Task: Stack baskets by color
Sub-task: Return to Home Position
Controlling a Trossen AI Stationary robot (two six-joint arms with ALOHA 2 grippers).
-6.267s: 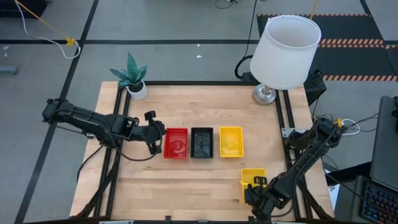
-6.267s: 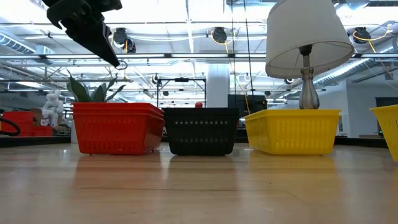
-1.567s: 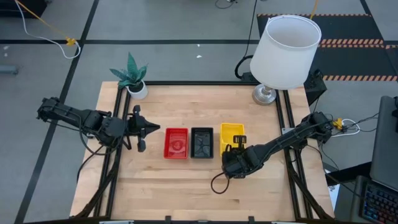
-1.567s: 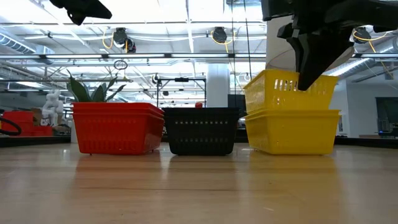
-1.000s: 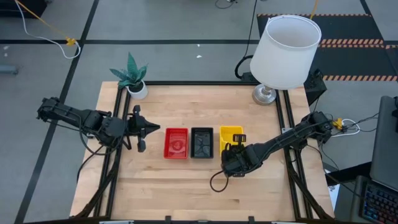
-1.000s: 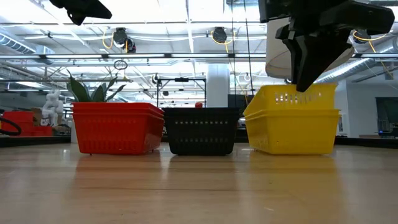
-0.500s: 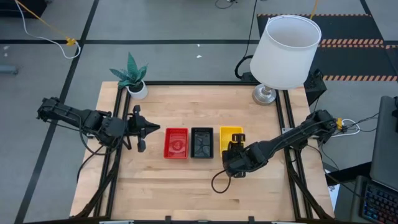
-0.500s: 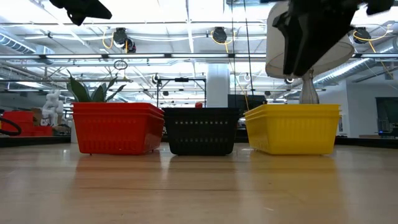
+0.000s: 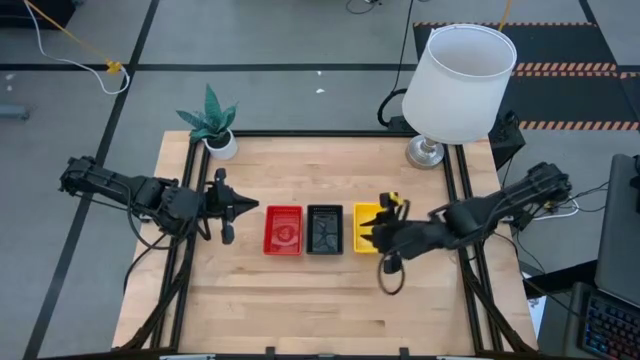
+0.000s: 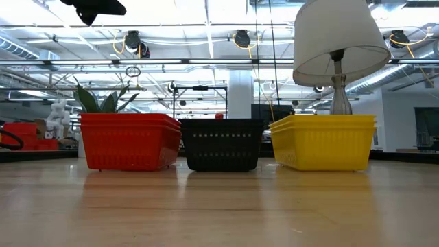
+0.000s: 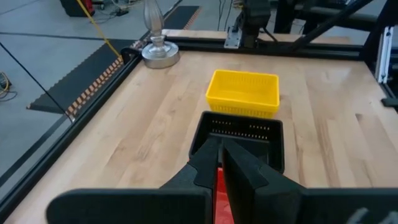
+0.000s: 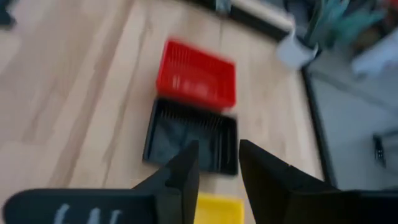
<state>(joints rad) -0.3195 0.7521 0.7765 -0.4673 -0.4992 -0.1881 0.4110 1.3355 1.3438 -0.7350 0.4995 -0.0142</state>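
Note:
Three basket stacks stand in a row on the wooden table: red [image 9: 283, 230], black [image 9: 324, 229] and yellow [image 9: 360, 217]. The low view shows them side by side on their bottoms, red [image 10: 127, 140], black [image 10: 223, 144], yellow [image 10: 322, 142], the yellow ones nested level. My right gripper [image 9: 367, 236] hangs open above the yellow stack, pointing toward the table's left, with nothing between its fingers [image 12: 186, 171]. My left gripper [image 9: 240, 208] waits shut to the left of the red stack, raised above the table.
A white lamp [image 9: 460, 85] stands at the far right corner and a small potted plant [image 9: 212, 125] at the far left corner. Bare wood lies along the near half of the table [image 9: 300, 300]. A black frame rims the table.
My right gripper has come off the top yellow basket and risen out of the low view, tipping up nearer to level. The top yellow basket, which stuck up a little, has sunk level into the one below.

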